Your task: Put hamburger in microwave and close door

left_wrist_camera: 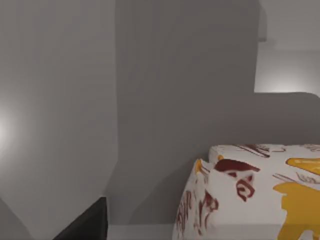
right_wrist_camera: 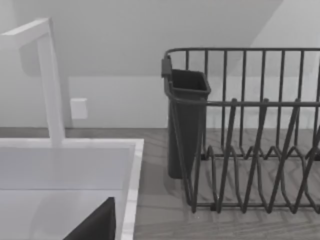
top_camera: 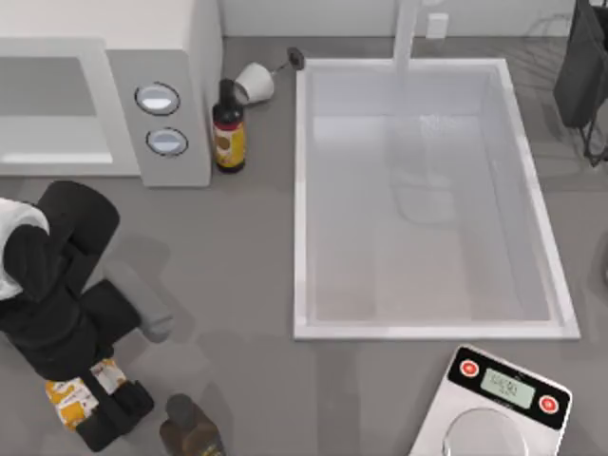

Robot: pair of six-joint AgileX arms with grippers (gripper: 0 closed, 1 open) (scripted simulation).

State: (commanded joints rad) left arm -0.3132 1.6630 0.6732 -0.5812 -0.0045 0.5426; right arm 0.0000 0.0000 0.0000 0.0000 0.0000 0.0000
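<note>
The left gripper [top_camera: 106, 410] hangs low over the hamburger [top_camera: 78, 396] at the table's [top_camera: 247, 266] front left edge, fingers straddling the wrapped bundle; whether they have clenched cannot be told. The microwave [top_camera: 171, 57] stands well beyond, at the back left, door [top_camera: 52, 109] facing forward.

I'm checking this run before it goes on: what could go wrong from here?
The left gripper sits at the hamburger near the table's front left, with a dark bottle close beside it; a swing could topple it. The microwave stands far back, a long carry, and its door looks open.
</note>
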